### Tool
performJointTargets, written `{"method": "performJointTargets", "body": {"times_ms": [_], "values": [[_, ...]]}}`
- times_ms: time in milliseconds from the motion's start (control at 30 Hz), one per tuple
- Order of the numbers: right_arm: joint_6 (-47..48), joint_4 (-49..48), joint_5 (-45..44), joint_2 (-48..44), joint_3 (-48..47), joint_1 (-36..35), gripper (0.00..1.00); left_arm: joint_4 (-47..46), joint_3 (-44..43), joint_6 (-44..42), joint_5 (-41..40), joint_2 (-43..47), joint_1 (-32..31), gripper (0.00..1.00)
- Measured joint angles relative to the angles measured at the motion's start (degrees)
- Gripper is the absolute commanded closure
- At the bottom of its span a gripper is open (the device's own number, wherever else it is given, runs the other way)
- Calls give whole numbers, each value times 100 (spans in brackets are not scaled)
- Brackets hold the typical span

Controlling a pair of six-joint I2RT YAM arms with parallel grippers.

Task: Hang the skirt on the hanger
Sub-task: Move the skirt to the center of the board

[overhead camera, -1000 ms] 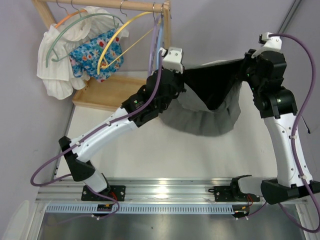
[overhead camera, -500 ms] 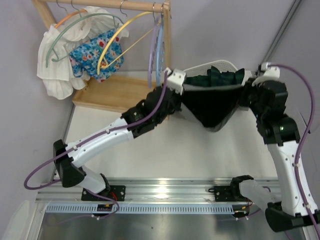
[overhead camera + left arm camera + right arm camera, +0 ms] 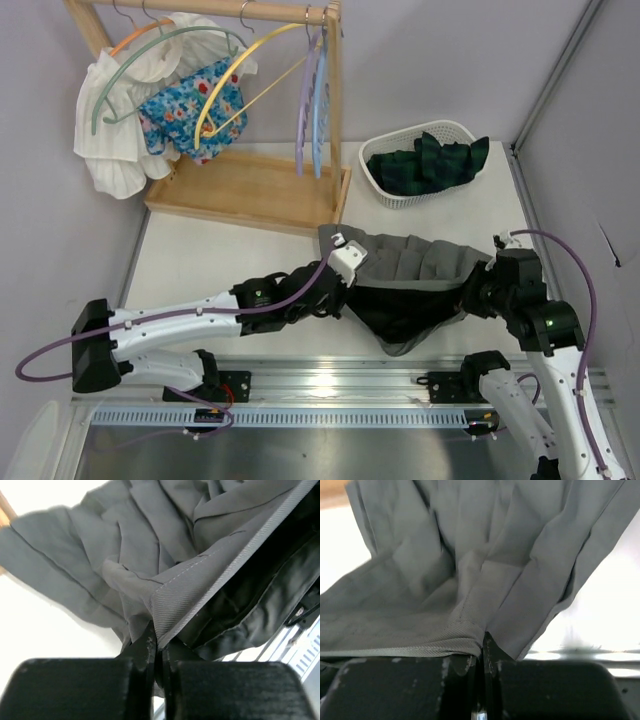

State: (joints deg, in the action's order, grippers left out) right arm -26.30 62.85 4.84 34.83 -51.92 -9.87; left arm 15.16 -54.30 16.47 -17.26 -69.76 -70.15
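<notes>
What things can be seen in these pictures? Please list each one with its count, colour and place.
skirt: one, grey with black lining, stretched between both arms near the table's front edge
rack: one, wooden, far left corner
hangers: five, orange, green, yellow, purple, blue, on the rack's rail
white garment: one, hanging at the rack's left
floral garment: one, blue, hanging beside it
basket: one, white, far right, holding dark green cloth
table: one, white
left fingers: shut on the skirt's waistband
right fingers: shut on the waistband too
</notes>
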Motion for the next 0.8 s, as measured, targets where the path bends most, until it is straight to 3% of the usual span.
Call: {"method": "performJointTargets", "body": {"times_ms": [33, 67, 100, 167, 267, 467, 567, 667, 800], "values": [[-61, 72, 72, -22, 59, 0, 77, 48, 35, 13, 17, 2, 0, 82], [-122, 170, 138, -33, 96, 0, 61, 96, 70, 20, 81, 11, 4, 47], [-162, 289, 162, -33, 103, 7, 28, 195, 107, -7, 140, 37, 9, 29], [-125, 496, 286, -33, 74, 66, 16, 378, 168, -11, 282, 122, 22, 2], [-20, 931, 564, 61, -317, 76, 2, 592, 203, 22, 507, 400, 37, 1], [168, 1187, 730, 328, -1882, 79, 1, 621, 201, 4, 498, 1416, 81, 1], [37, 918, 745, 330, -1775, 79, 15, 686, 103, 155, 321, 1362, 385, 6], [-295, 212, 756, 398, -905, 79, 30, 807, -136, 538, 238, 688, 953, 7], [-697, -638, 509, 658, 446, 79, 37, 789, -120, 999, 197, -356, 1213, 8]]}}
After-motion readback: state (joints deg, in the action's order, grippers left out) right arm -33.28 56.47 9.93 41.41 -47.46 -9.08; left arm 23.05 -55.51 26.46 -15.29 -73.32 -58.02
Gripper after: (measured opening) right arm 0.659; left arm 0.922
